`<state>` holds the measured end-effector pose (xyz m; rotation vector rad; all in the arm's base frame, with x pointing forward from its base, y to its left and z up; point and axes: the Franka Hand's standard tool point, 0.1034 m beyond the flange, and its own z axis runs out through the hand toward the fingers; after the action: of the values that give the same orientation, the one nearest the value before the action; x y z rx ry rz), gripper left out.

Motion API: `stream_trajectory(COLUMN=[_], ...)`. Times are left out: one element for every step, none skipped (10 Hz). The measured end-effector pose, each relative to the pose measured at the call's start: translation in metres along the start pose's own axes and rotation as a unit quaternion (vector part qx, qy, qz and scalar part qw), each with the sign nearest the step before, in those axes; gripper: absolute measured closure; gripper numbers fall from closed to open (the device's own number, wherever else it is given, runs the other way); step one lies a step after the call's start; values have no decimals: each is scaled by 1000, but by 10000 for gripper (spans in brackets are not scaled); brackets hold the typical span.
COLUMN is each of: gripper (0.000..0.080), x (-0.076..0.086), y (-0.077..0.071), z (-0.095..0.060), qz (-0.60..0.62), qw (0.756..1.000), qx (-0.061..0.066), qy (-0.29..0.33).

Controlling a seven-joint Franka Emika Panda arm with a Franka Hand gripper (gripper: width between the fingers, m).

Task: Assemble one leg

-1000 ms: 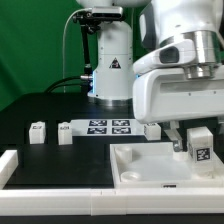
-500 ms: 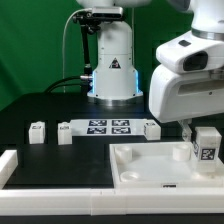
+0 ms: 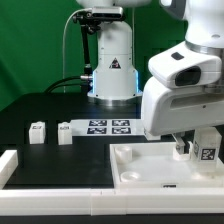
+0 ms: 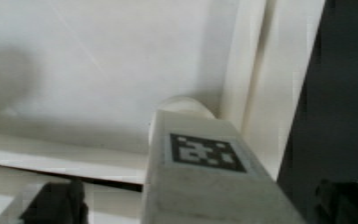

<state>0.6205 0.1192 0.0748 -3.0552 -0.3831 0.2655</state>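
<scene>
Gripper [image 3: 203, 150] open at leg [image 3: 207, 153], leg upright over the board [image 3: 150, 170] at exterior view's right.

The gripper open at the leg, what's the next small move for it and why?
Probably close the fingers on the leg. In the exterior view the leg sits upright by the open gripper at the corner of the big white board on the exterior view's right, and the wrist view shows the leg against the board's raised rim. Whether it is seated cannot be told.
</scene>
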Motion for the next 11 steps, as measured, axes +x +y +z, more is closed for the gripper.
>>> stream_trajectory(gripper=[150, 249, 249, 426, 511, 511, 511, 511, 511, 511, 511], x=[1, 1, 1, 1, 1, 1, 1, 1, 1, 2, 1], y=[0, -2, -1, -1, -1, -1, -1, -1, -2, -1, 0], z=[1, 1, 1, 2, 2, 2, 2, 2, 2, 2, 2], qz=[0, -2, -1, -1, -1, -1, 8, 12, 73, 143, 241], qw=[1000, 1000, 1000, 1000, 1000, 1000, 1000, 1000, 997, 990, 970], qx=[-1, -2, -2, -2, -2, -2, -1, -1, 1, 5, 15], qy=[8, 11, 11, 11, 11, 11, 11, 11, 11, 16, 27])
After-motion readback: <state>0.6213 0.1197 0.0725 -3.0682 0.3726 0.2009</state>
